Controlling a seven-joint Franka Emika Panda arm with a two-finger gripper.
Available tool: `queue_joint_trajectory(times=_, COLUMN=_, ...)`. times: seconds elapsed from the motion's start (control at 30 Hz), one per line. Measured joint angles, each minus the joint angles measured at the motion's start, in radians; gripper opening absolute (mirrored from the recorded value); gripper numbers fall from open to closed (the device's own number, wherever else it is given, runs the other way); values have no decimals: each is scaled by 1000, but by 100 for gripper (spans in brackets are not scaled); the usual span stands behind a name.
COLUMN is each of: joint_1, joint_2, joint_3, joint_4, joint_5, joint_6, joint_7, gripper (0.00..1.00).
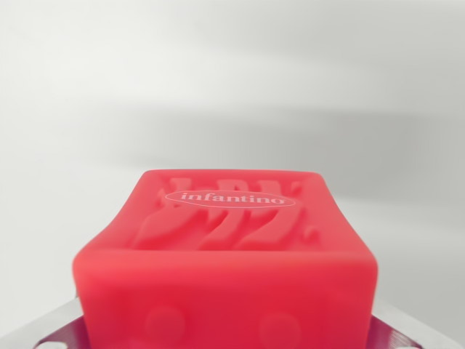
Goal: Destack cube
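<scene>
A soft red cube (pixel 229 240) fills the lower half of the wrist view, very close to the camera. Its top face carries raised wavy shapes and an oval with the word "infantino". The side facing the camera shows round embossed dots. My gripper (pixel 225 331) is shut on the cube: metal finger parts (pixel 43 331) stick out at the cube's lower left and lower right, pressed against its sides, and the cube's sides bow inward slightly. Whatever lies under the cube is hidden.
Behind the cube there is only a blurred white and pale grey surface, with a soft darker band across the middle of the view.
</scene>
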Motion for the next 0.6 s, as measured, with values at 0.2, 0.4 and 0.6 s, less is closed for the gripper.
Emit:
queue_joint_trajectory(times=0.2, joint_1=-11, joint_2=26, joint_3=-7, joint_4=21, joint_5=-2, joint_6=5, joint_7=-31, gripper=0)
queue_joint_trajectory(times=0.4, joint_1=-19, joint_2=51, joint_3=-14, joint_4=43, joint_5=-3, joint_6=8, joint_7=-63, gripper=0)
queue_joint_trajectory(times=0.6, joint_1=-29, joint_2=78, joint_3=-21, joint_4=66, joint_5=-3, joint_6=11, joint_7=-96, gripper=0)
